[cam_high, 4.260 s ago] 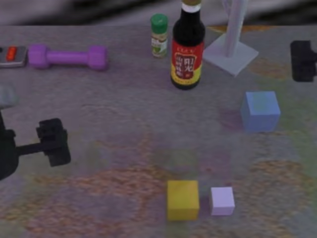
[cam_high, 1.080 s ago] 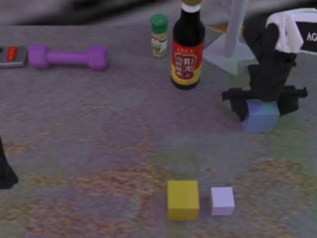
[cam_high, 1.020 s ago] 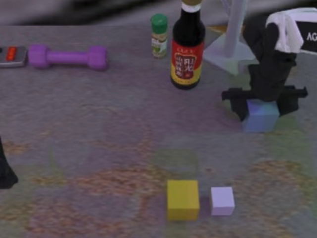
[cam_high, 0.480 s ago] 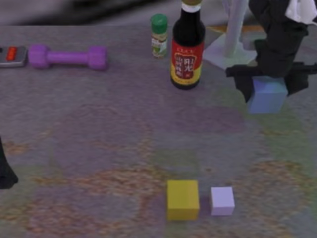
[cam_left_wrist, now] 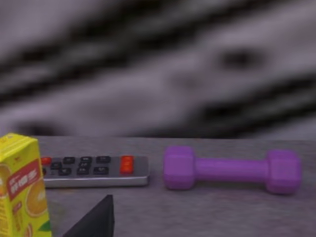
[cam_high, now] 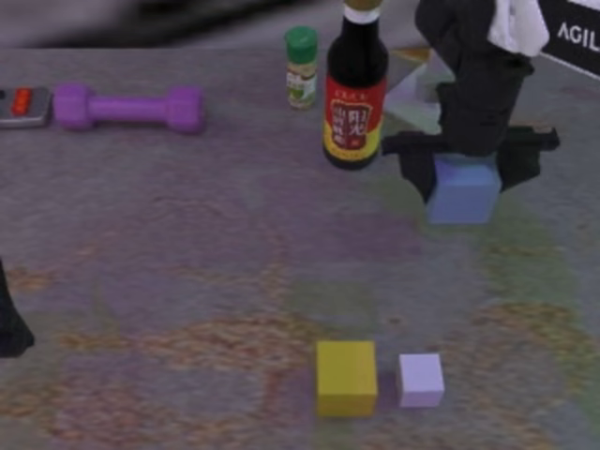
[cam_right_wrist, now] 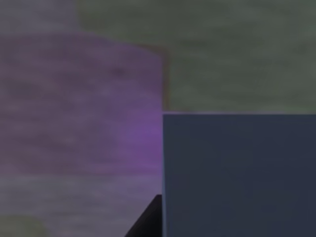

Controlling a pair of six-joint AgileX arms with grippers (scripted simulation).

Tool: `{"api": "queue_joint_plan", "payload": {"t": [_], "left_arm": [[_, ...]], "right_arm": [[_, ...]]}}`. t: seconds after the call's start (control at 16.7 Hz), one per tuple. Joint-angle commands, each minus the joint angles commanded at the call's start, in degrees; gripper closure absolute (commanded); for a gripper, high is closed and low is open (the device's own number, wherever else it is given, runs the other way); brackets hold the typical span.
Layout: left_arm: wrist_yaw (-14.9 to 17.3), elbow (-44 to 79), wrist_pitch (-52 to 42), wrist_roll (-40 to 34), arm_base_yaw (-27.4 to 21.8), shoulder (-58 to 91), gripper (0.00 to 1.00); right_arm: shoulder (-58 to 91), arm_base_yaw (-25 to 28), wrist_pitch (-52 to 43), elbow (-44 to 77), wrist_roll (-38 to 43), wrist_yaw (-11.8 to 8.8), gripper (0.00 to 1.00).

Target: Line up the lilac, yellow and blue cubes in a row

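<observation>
The blue cube (cam_high: 462, 191) was the largest of the three, a plain matte block of soft blue with flat faces and clean edges. It sat in the right gripper (cam_high: 466, 167), whose jaws were clamped on its two sides, toward the bench's far right part and just right of the dark sauce bottle (cam_high: 355, 89). Whether it touched the bench could not be told. In the right wrist view the cube (cam_right_wrist: 239, 175) filled much of the frame as a dull blue-grey face, with one dark finger (cam_right_wrist: 148, 222) showing at its edge.

The yellow cube (cam_high: 346, 377), middling in size and matte, lay near the bench's near edge, a little right of centre. The lilac cube (cam_high: 420, 380), the smallest and palest, stood just beside it on its right, with a narrow gap between them.

The left arm (cam_high: 11, 319) was parked at the bench's left edge; the state of its jaws could not be told. Its wrist view showed a purple dumbbell (cam_left_wrist: 232, 169), a remote control (cam_left_wrist: 94, 170) and a yellow juice carton (cam_left_wrist: 22, 190).
</observation>
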Motion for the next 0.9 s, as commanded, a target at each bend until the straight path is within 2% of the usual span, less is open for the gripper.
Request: {"api": "queue_joint_plan", "payload": {"t": [0.54,0.72,0.9], "left_arm": [[0.0,0.0,0.0,0.0,0.0,0.0,0.00],[0.0,0.0,0.0,0.0,0.0,0.0,0.00],[0.0,0.0,0.0,0.0,0.0,0.0,0.00]], "right_arm": [[0.3,31.8,-3.8,3.2,33.1,0.1,1.00],[-0.6,37.3,-4.0,3.4,38.5,0.2,1.00],[-0.8,37.9,-4.0,3.4,39.2,0.3,1.00]]}}
